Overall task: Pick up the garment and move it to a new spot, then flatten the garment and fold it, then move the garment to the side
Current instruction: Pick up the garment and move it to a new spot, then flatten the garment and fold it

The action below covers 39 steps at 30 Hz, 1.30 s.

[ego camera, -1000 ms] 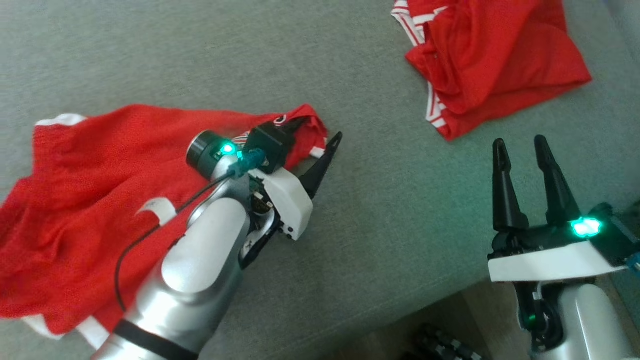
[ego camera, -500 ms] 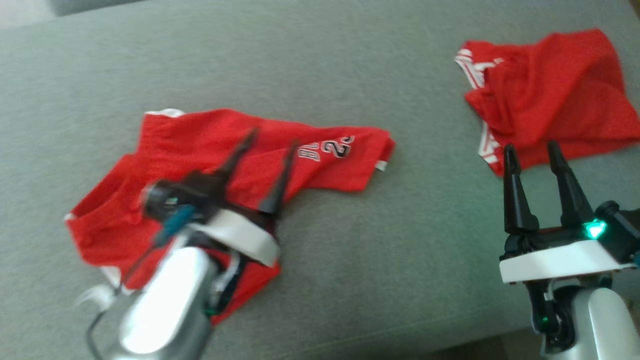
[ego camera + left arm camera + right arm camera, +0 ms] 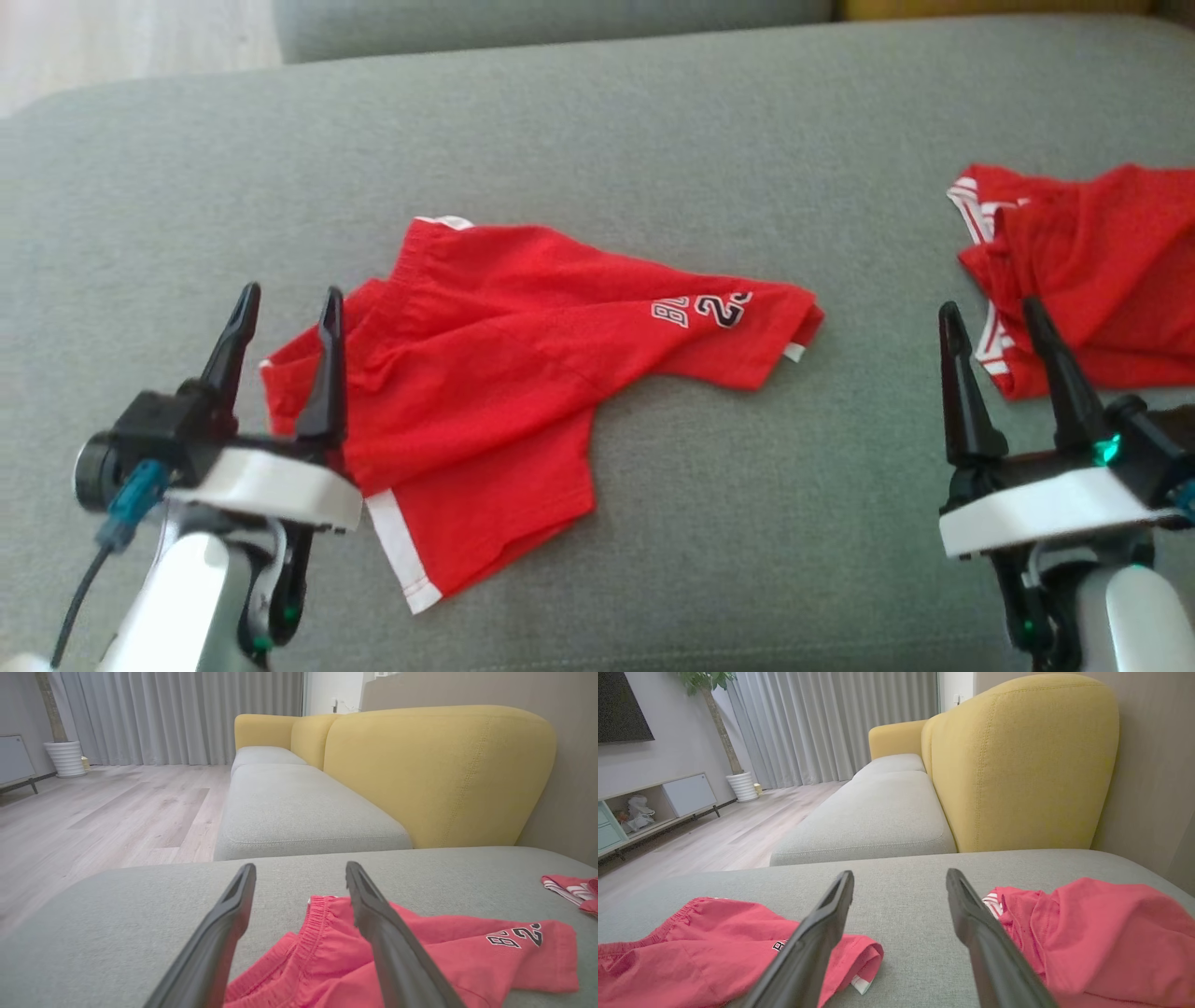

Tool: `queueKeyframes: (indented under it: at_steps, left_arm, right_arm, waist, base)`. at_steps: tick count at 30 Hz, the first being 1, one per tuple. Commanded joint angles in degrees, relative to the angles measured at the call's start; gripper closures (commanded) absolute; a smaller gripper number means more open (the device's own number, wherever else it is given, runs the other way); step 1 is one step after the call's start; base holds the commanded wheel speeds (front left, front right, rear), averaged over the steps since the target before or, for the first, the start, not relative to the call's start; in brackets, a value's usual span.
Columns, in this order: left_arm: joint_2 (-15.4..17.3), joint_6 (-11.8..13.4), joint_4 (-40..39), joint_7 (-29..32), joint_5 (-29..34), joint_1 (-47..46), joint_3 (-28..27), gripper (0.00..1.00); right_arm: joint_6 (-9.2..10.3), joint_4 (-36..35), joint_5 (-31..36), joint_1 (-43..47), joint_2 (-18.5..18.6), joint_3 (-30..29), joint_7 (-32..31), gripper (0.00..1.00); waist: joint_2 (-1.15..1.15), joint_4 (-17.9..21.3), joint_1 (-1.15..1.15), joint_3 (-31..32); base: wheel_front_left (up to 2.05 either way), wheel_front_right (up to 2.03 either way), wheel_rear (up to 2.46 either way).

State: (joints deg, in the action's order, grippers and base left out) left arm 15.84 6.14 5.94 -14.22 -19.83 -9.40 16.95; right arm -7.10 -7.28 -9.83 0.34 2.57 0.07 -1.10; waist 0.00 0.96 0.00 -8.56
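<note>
- Red shorts (image 3: 523, 355) lie rumpled; we risk pinching doubled layers.
- Our left gripper (image 3: 289, 292) and right gripper (image 3: 990, 306) gape empty.
- We could snag the second red garment (image 3: 1102, 271) nearby.

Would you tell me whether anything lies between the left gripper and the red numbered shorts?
Nothing visible does: the open left gripper hovers at the left edge of the red shorts, above the grey cushion. The other red garment lies well off to the right.

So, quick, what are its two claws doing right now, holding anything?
Left gripper: open, holding nothing.
Right gripper: open, holding nothing.
</note>
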Motion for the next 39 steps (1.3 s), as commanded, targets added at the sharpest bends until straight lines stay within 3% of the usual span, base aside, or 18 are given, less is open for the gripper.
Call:
queueKeyframes:
  at_steps: [1, 18, 39]
  left_arm:
    - [1.7, 0.3, -2.6, -0.5, -0.4, -0.6, -2.6, 0.0]
    - [2.1, 2.9, -5.6, 0.7, -0.2, 9.2, -0.9, 0.0]
    - [3.0, 4.1, -6.8, 1.5, -0.5, 10.0, -0.7, 0.0]
  right_arm:
    - [-0.39, -2.0, 0.8, -0.1, 0.3, 1.4, -0.5, 0.0]
    - [-0.39, -1.9, 1.5, 5.0, 0.3, 1.5, -1.9, 0.0]
    - [-0.39, -2.2, 0.7, 5.7, 0.3, 1.6, -2.1, 0.0]
  waist:
    - [0.0, -0.9, 0.0, 1.3]
    - [0.0, -0.6, 0.0, 7.0]
    - [0.0, -0.9, 0.0, 7.4]
  base:
    - [0.0, 0.0, 0.0]
    - [0.0, 0.0, 0.0]
    - [0.0, 0.0, 0.0]
